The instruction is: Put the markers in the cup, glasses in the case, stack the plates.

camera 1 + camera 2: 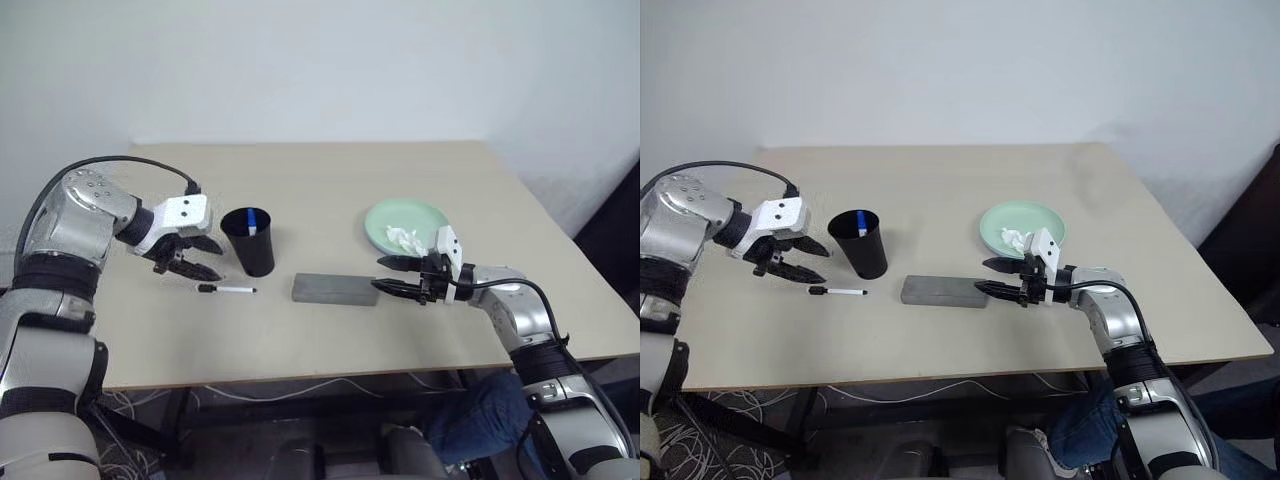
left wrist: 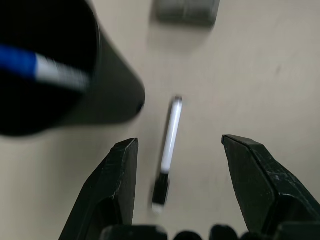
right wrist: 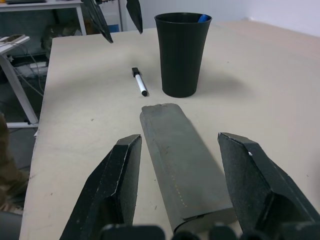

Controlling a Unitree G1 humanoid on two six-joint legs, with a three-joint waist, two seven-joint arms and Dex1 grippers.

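The black cup (image 1: 249, 246) stands left of centre with a blue-capped marker (image 1: 256, 222) inside it. In front of the cup a second marker (image 1: 226, 289), white with black ends, lies flat on the table. My left gripper (image 1: 190, 258) hovers open just left of the cup, pointing down over this marker (image 2: 169, 145). Mid-table lies the grey case (image 1: 335, 290), lid shut. My right gripper (image 1: 390, 276) is open at the case's right end, both fingers in the air higher than the case (image 3: 182, 165), not touching it. A mint green plate (image 1: 425, 216) sits behind it. The glasses are out of view.
A crumpled white tissue (image 1: 403, 240) lies on the green plate. The wooden table (image 1: 330, 180) runs back to a white wall. Its front edge is close to both arms, with cables below.
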